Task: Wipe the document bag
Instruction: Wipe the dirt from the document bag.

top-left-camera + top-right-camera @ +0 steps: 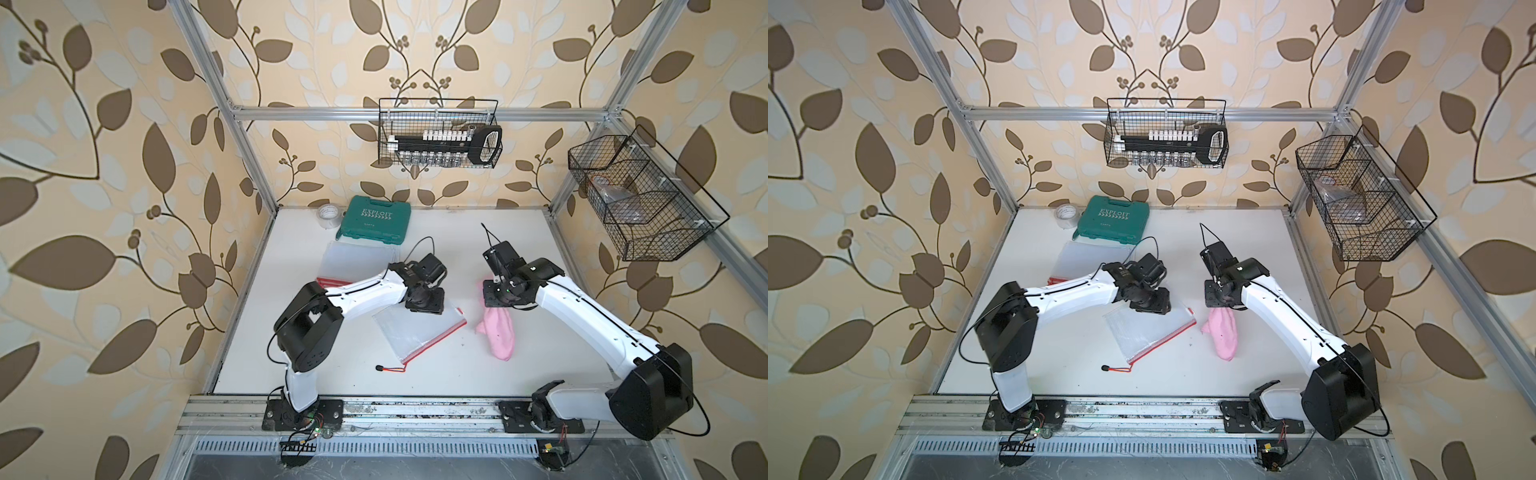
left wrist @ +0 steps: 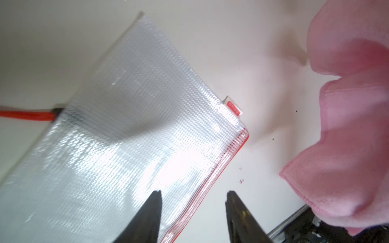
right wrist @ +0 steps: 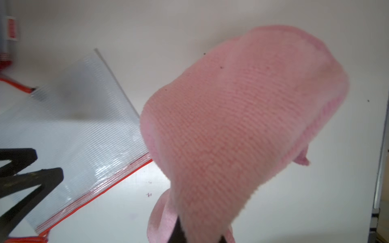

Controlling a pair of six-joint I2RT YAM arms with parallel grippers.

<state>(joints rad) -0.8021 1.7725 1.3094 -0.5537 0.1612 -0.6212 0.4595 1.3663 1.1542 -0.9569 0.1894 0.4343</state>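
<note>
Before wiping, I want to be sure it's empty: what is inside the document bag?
Through the clear mesh of the document bag only the white table shows; no papers visible. In both top views the left gripper covers one corner.

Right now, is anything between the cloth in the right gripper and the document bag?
Only bare table lies between the pink cloth and the document bag. The left gripper, jaws open, hangs over the bag's far side.
</note>
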